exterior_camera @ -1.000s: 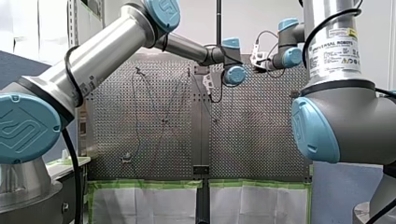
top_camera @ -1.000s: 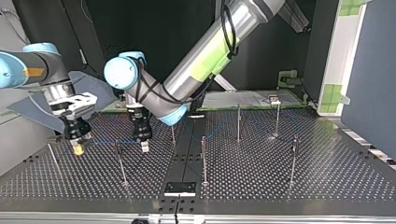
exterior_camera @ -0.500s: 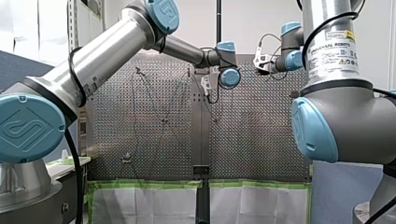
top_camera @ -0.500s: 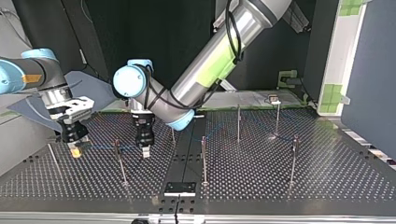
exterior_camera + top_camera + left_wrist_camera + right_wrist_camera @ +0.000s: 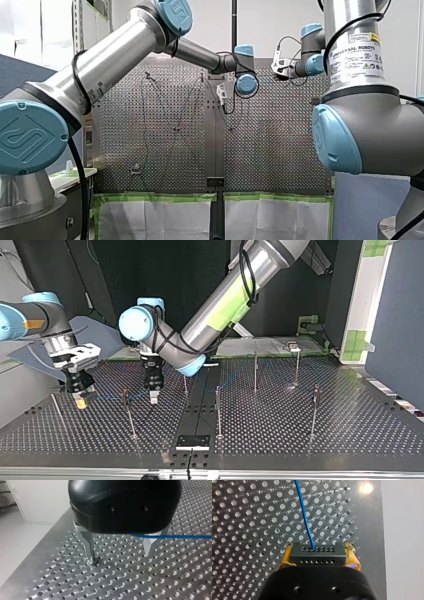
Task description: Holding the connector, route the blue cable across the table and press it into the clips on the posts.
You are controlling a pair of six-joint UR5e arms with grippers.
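In the right wrist view my right gripper (image 5: 318,548) is shut on the black connector (image 5: 316,554), its yellow pads on both ends. The blue cable (image 5: 305,517) leaves the connector and runs ahead over the perforated table. In the top view my right gripper (image 5: 80,401) hangs low at the left. From it the cable (image 5: 107,397) runs right, past a clip post (image 5: 127,412), to my left gripper (image 5: 154,399). In the left wrist view my left gripper (image 5: 118,553) is open. The cable (image 5: 172,537) crosses by one metal finger (image 5: 149,545), unclamped.
More thin posts stand on the table: one in the middle (image 5: 218,410), two further back (image 5: 255,371) (image 5: 297,365) and one at the top view's right (image 5: 315,410). A black plate (image 5: 192,442) lies at the near edge. The table's side edge (image 5: 384,542) is close beside my right gripper.
My left gripper's fingers have come apart, and its wrist swayed slightly over the same spot. My right gripper shifted a little toward the top view's left and lower, still on the connector.
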